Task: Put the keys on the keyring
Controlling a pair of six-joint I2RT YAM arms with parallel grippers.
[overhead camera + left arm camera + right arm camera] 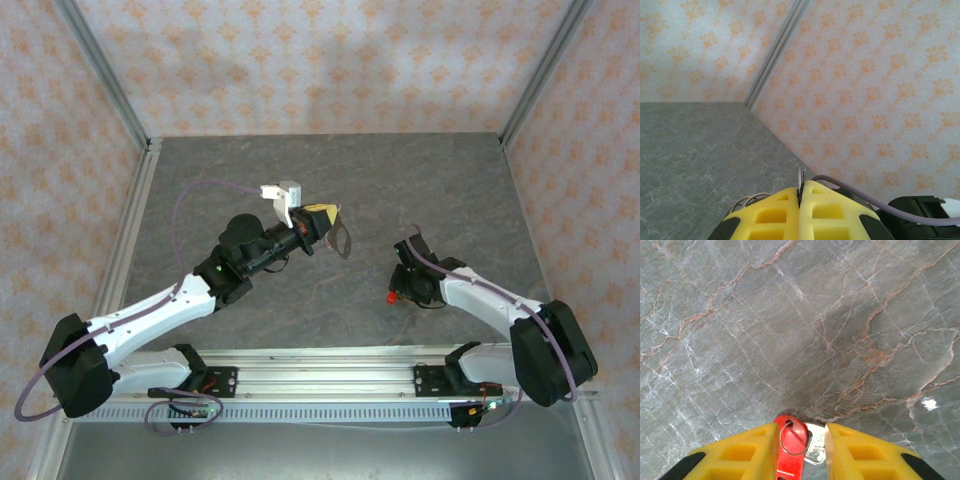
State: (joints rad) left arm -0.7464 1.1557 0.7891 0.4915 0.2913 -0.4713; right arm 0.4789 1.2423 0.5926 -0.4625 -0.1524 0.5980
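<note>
The red key (788,456) sits low between the fingers of your right gripper (801,432). Its plastic head and the silvery part beside it fill the gap, so the part-closed jaws look ready to close on it right at the table. A small ring (794,438) runs through the head. From above, the red key (391,297) and right gripper (398,290) are right of centre. The keyring (342,240) hangs as a floppy loop from your left gripper (320,215), raised and well apart from the key. On the left wrist camera the yellow jaws of the left gripper (801,192) are pressed together on a sliver of metal, and loops of the keyring (746,201) bulge out beside them. Your main risk is the key: it is tiny and the grip may be shallow, so it could twist or pop out as you lift it and skid across the stone. The chain is the next risk. It is limp and will swing when the arm moves, so the opening may not hold steady for the key. You also cannot tell from here where the chain opens, so a blind approach may only nudge it aside. The table (450,180) is flat grey marbled stone with brown veins, smooth enough for the key to slide on. Around it are a pale wall (330,60) patterned in orange and an aluminium frame post (105,70) at the corner.
</note>
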